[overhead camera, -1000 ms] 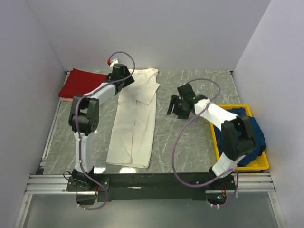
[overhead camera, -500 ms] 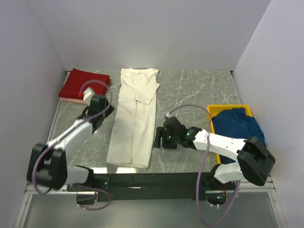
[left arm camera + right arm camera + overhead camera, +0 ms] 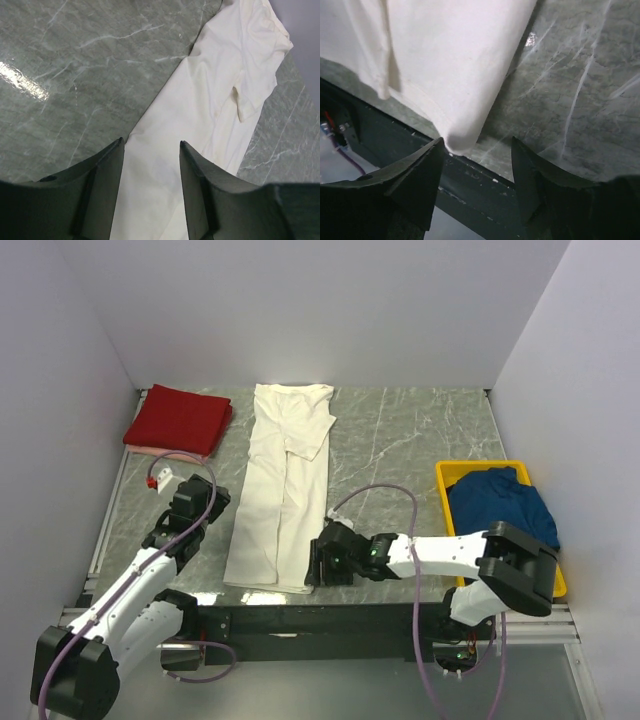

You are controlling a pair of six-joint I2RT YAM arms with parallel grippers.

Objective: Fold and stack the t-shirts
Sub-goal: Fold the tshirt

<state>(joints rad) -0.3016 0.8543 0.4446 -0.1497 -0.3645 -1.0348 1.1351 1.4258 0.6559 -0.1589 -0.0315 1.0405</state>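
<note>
Left claw: seen from above, low over the table just left of the cream t-shirt; fingers spread, nothing held.
Right claw: at the cream t-shirt's near right corner; fingers spread.
Cream t-shirt: a long narrow strip running from back wall to near edge.
Red t-shirt: folded, far left corner.
Navy t-shirt: heaped in the yellow bin at the right.
Room: plain pale walls on three sides.
Left wrist view: left claw parted above the cream t-shirt; grey-green veined marble, glossy.
Right wrist view: right claw parted around the cloth corner, not pinching it; dark rail along the table's edge.
</note>
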